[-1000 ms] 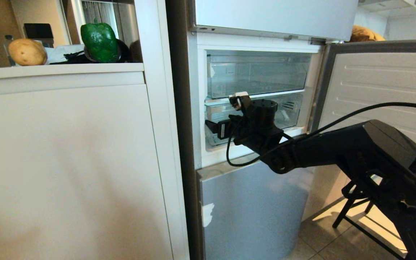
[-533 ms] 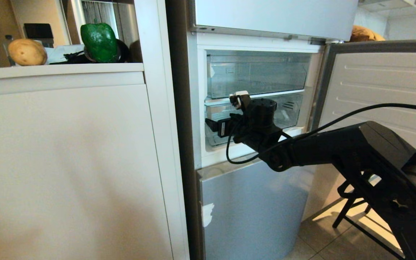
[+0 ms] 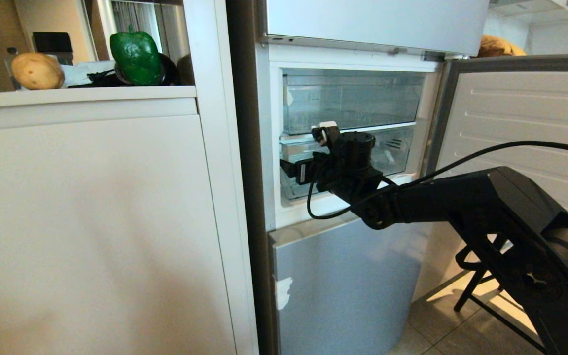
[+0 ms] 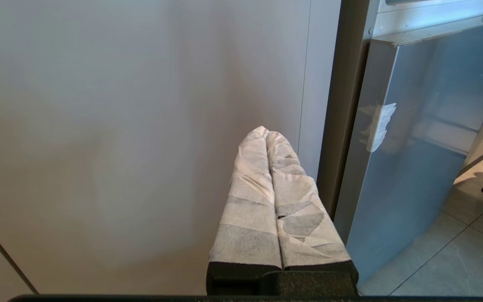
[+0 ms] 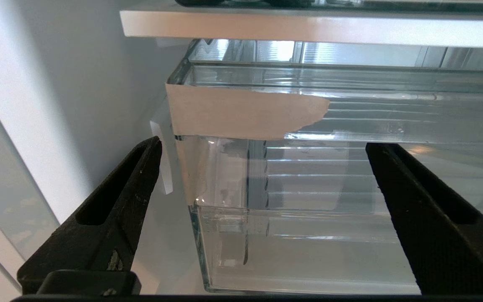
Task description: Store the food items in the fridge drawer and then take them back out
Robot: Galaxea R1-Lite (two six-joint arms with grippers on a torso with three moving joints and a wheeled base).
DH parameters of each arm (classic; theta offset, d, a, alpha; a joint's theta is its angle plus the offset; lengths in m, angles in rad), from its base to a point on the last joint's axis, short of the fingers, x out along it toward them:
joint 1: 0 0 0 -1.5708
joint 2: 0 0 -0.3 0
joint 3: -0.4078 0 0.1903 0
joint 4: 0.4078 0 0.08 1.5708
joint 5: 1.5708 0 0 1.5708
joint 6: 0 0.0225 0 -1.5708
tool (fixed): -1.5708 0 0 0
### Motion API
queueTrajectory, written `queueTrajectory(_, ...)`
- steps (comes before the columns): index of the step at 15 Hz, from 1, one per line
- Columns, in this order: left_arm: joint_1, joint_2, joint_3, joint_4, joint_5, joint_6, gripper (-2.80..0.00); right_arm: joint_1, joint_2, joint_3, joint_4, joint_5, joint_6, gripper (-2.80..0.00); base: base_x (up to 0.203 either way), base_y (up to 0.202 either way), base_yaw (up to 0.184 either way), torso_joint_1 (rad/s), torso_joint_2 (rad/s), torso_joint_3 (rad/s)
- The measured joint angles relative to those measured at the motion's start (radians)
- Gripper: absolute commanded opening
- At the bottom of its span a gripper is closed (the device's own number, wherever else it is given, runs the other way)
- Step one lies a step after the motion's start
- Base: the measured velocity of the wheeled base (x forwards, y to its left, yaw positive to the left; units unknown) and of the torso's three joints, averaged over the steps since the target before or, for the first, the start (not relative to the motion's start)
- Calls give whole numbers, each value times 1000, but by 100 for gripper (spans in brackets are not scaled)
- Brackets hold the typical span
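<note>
Both foods sat on the counter (image 3: 82, 93), potato (image 3: 37, 71) left of pepper (image 3: 136, 56); right gripper (image 5: 262, 184), jaws wide and empty, faced the drawer (image 5: 308, 235) front; left gripper (image 4: 281, 209) closed, beside the cabinet.

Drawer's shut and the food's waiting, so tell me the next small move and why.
Probably ease the right gripper forward onto the fridge drawer front, jaws open, and grip its rim. It sits closed, while the potato and bell pepper remain on the counter.
</note>
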Motion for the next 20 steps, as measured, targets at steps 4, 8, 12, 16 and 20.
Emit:
queueTrajectory(4, 0, 0, 0, 0, 0, 0, -280, 0, 3, 3, -2, 0, -2, 0, 0, 0, 0, 0, 0, 0)
queueTrajectory(8, 0, 0, 0, 0, 0, 0, -280, 1, 3, 7, -3, 0, -6, -280, 0, 0, 0, 0, 0, 0)
queueTrajectory(12, 0, 0, 0, 0, 0, 0, -280, 5, 2, 13, -4, -1, -8, -280, 0, 0, 0, 0, 0, 0)
queueTrajectory(16, 0, 0, 0, 0, 0, 0, -280, 26, -2, 23, -2, -7, -10, -280, 0, 0, 0, 0, 0, 0)
queueTrajectory(20, -1, 0, 0, 0, 0, 0, -280, 37, -2, 23, -2, -9, -10, -280, 0, 0, 0, 0, 0, 0)
